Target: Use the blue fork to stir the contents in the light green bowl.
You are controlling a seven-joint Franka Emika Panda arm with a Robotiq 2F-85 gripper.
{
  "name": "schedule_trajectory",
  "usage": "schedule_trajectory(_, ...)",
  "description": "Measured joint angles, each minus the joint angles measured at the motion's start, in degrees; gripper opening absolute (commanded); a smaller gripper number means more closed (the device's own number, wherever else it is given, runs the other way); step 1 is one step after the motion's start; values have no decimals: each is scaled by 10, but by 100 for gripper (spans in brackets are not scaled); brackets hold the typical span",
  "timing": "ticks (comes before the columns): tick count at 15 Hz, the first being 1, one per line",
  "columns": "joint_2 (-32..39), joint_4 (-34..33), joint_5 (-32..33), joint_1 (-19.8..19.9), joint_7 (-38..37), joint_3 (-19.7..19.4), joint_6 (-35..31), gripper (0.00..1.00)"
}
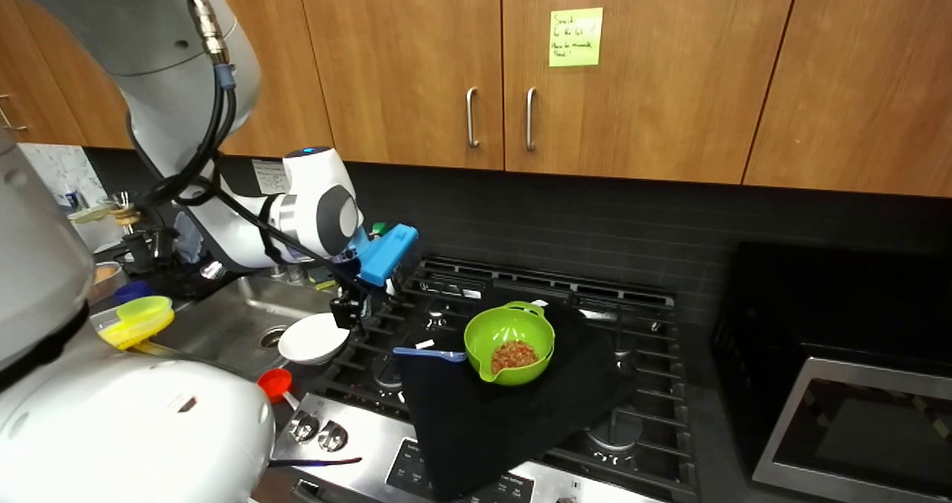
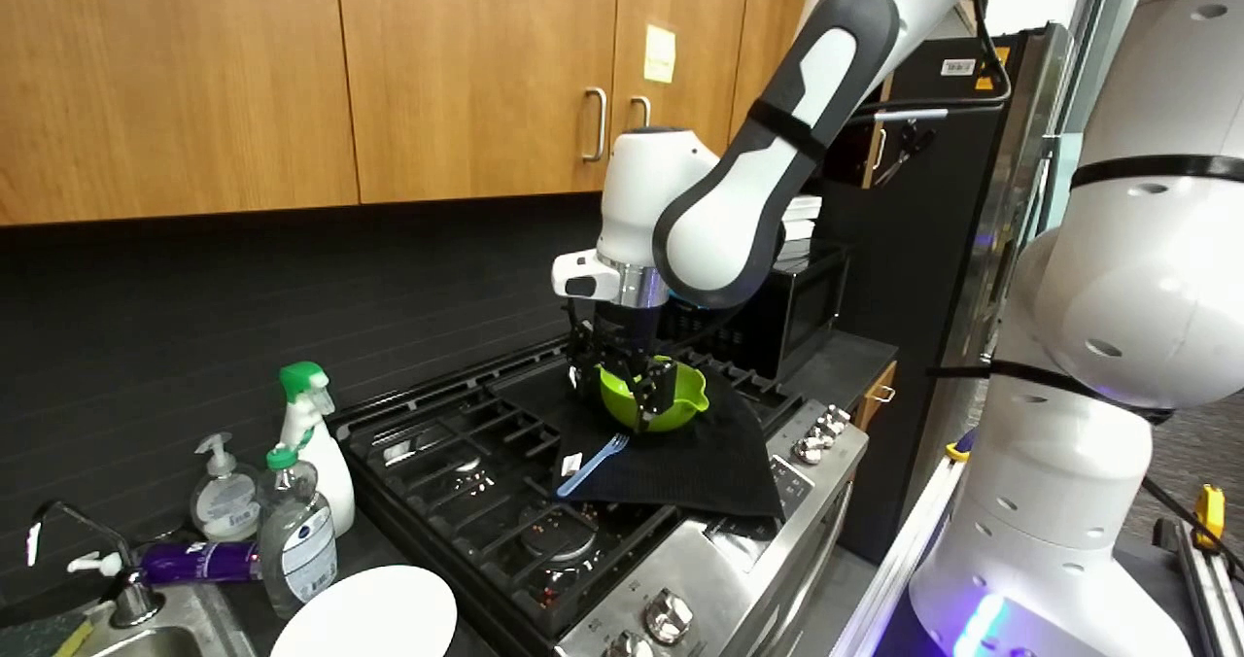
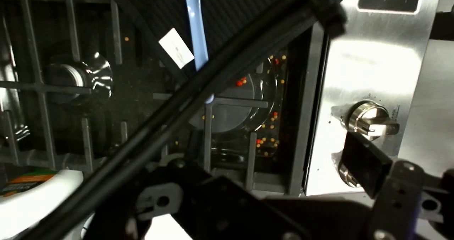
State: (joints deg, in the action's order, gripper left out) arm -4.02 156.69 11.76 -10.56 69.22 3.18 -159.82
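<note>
Where fork [image 1: 429, 353] lies, long axis runs tines-first toward bowl [image 1: 513, 324], contact unclear.

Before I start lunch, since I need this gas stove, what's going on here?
A white robot arm is meant to stir with the long blue plastic fork, but its black gripper is open and empty. The fork lies beside the round lime-green plastic bowl, partly on the black ribbed cloth laid on the steel-fronted stove. A small heap of brownish bits sits in the bowl.
</note>
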Motion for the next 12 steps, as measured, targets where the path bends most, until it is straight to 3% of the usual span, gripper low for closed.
schedule_trajectory(12,37,-21,37,12,-50,9,4,100)
